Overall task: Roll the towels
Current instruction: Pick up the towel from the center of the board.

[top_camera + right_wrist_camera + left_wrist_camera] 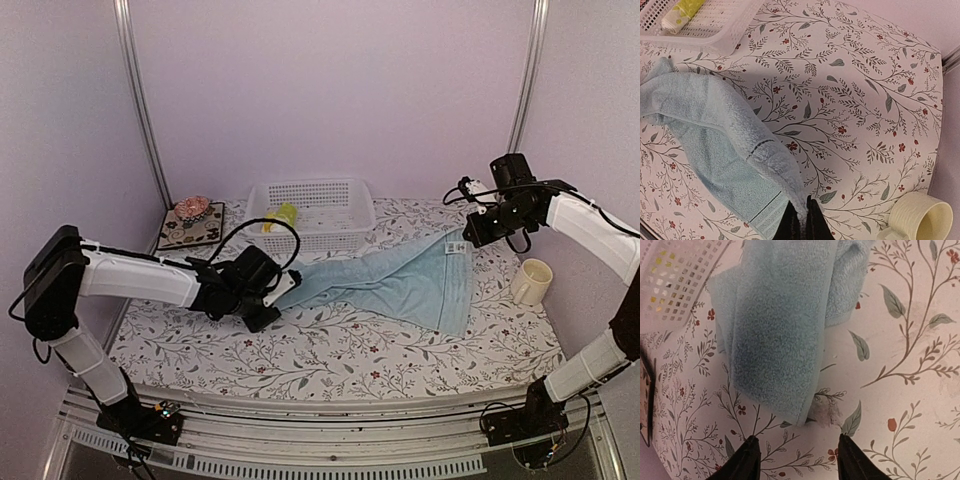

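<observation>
Your R claw [800, 226] is pinched shut on one corner of the pale blue terry towel [400, 280], holding that corner up off the floral-print tabletop [330, 350]. The towel has a thin dark stitched line near the hem and runs diag. across the tabletop. Its other end lies folded just in front of your L claw [797, 462], jaws apart, gripping nothing. The bright yellow-green towel [283, 215] lies in the white plastic basket [345, 190] at the back.
</observation>
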Controlling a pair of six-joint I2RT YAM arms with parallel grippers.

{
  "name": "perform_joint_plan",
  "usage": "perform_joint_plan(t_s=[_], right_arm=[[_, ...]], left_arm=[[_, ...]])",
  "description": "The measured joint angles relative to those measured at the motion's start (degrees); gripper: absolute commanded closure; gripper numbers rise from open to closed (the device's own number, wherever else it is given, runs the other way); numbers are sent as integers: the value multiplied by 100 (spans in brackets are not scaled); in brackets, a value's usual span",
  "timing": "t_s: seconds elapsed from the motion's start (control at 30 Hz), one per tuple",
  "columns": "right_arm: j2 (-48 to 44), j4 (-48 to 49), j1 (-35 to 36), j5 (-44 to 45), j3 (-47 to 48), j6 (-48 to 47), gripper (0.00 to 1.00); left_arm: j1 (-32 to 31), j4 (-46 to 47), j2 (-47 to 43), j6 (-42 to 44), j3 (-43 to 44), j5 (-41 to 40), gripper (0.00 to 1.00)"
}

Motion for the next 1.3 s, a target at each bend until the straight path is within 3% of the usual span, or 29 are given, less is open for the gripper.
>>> perform_joint_plan(t_s=[0.27,0.6,0.93,1.3], right_arm=[[0,-17,0,-2,0,37,96],[-13,-13,0,-81,-79,81,96],[-13,-7,0,-238,-81,83,96],[-13,-4,0,-258,-81,83,96]], left_arm=[[-361,461,706,129,-2,-577,46],[-649,1021,1377,238,291,-1921,47],[-719,1014,2164,184,916,-3099,52],[-728,691,2229,-11,909,-3447,55]])
